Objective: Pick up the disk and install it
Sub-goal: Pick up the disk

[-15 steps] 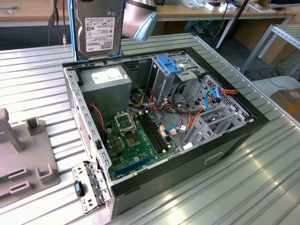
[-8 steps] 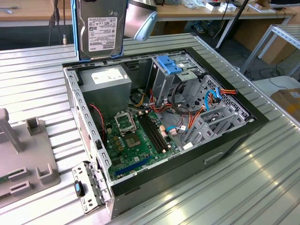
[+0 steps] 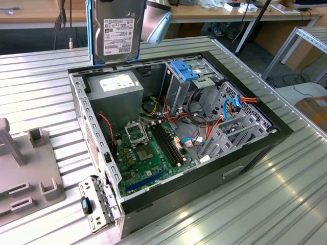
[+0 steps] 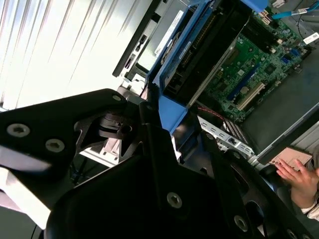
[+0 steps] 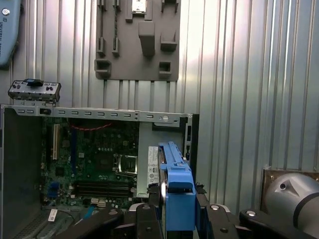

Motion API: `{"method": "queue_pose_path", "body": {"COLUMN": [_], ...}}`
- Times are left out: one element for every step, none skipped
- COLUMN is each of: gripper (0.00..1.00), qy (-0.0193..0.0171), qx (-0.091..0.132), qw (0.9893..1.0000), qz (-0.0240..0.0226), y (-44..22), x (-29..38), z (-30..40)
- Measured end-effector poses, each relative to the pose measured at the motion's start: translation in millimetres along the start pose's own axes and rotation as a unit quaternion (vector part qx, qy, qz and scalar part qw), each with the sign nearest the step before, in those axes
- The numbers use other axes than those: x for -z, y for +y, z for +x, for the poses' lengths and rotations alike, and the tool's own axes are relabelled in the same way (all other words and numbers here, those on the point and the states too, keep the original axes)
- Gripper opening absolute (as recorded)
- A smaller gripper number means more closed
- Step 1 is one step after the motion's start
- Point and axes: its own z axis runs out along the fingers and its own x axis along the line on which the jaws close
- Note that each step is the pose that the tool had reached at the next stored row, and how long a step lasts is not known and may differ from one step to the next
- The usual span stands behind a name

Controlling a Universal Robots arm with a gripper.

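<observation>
The gripper [image 5: 178,221] has its black fingers [image 5: 148,221] pinched on the disk [image 3: 115,30], clamping its blue-framed edges. In the exterior view the disk hangs on end at top centre, long axis upright, label facing out. It is above the computer case [image 3: 204,176], over the edge by the power supply [image 3: 116,88]. The drive cage [image 3: 207,87] and its light-blue bracket [image 3: 184,70] lie just right of the power supply, where cables [image 3: 244,100] crowd.

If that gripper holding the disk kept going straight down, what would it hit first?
Likely the grey box in the case's corner, or the case rim beside it. The disk in the gripper would touch first; depth is unclear.
</observation>
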Motion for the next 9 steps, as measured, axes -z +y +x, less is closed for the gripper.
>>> {"method": "queue_pose_path", "body": {"gripper": [0.36,0.36,0.36,0.36,0.36,0.36,0.36,0.36,0.36], "qy": [0.0,0.0,0.0,0.0,0.0,0.0,0.0,0.0,0.0], "qx": [0.0,0.0,0.0,0.0,0.0,0.0,0.0,0.0,0.0], "qw": [1.0,1.0,1.0,1.0,1.0,1.0,1.0,1.0,1.0], "qz": [0.0,0.0001,0.0001,0.0,0.0001,0.0,0.0,0.0001,0.0], "y": [-0.6,-1.0,-1.2,-1.3,-1.7,-2.7,-4.0,-4.7,-5.8], "x": [0.0,-0.1,-0.1,-0.1,-0.1,0.0,-0.1,-0.1,-0.1], "z": [0.0,0.1,0.0,0.0,0.1,0.1,0.2,0.2,0.2]}}
